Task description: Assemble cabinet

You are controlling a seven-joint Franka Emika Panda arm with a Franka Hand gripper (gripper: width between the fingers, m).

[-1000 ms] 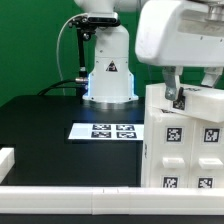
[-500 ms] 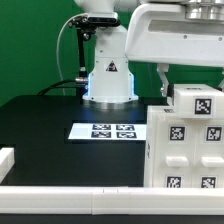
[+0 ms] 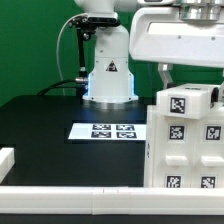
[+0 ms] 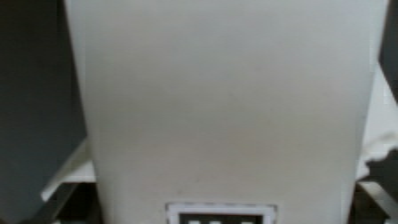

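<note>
1. The gripper (image 3: 188, 82), upper right of the exterior view, has its jaws spread wide around a white cabinet panel (image 3: 190, 101).
2. Panel sits atop the cabinet body (image 3: 185, 150) at right.
3. Likely next: seat it squarely, then release.

We see the arm's white base column (image 3: 108, 70) upright at the far edge of the worktop. Its wrist housing (image 3: 180, 38) hangs over the near part on the exterior view's right, hand (image 3: 190, 78) pointing straight down, its grey fingers (image 3: 166, 78) spread wide around a white cabinet piece (image 3: 187, 103).
</note>
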